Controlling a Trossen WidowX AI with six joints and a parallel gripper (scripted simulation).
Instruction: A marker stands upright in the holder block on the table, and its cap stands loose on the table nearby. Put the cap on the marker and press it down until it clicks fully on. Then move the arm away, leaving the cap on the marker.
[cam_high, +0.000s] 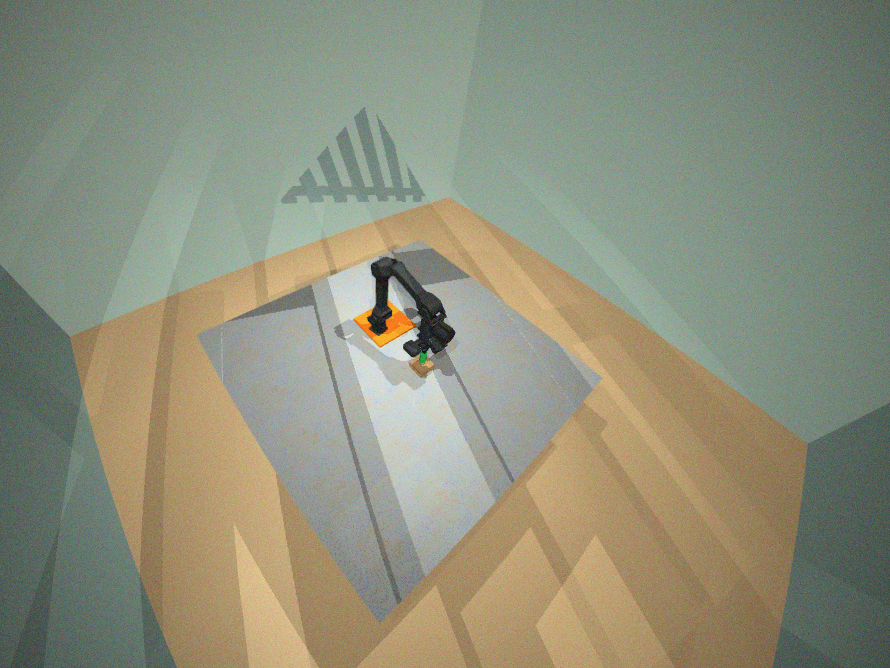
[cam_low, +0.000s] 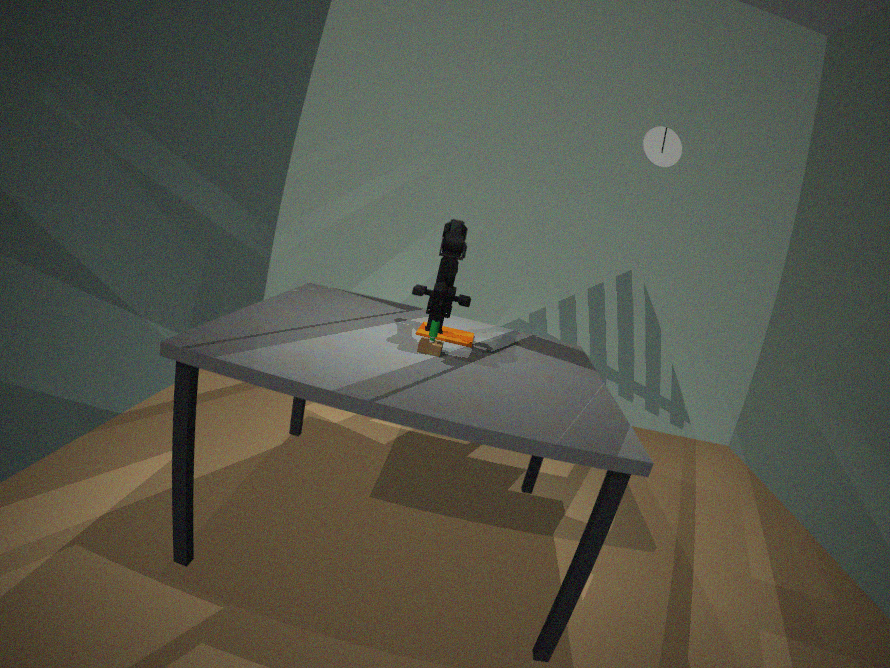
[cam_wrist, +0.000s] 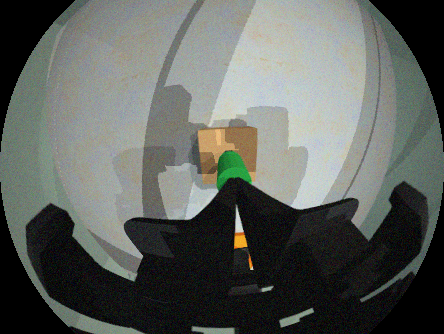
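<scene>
The wooden holder block stands on the table in front of the arm. A green upright piece stands over the block, apparently the cap on the marker; I cannot see a seam between them or tell how far down the cap sits. My gripper is shut with nothing between its fingers. Its tips meet at the green piece's top end, seen from above in the wrist view; whether they touch it is hard to tell. No separate loose cap shows on the table.
The orange base plate lies under the arm's base, behind the block. The grey table extends around them, with its edges well away from the block. Shadow bands cross the table.
</scene>
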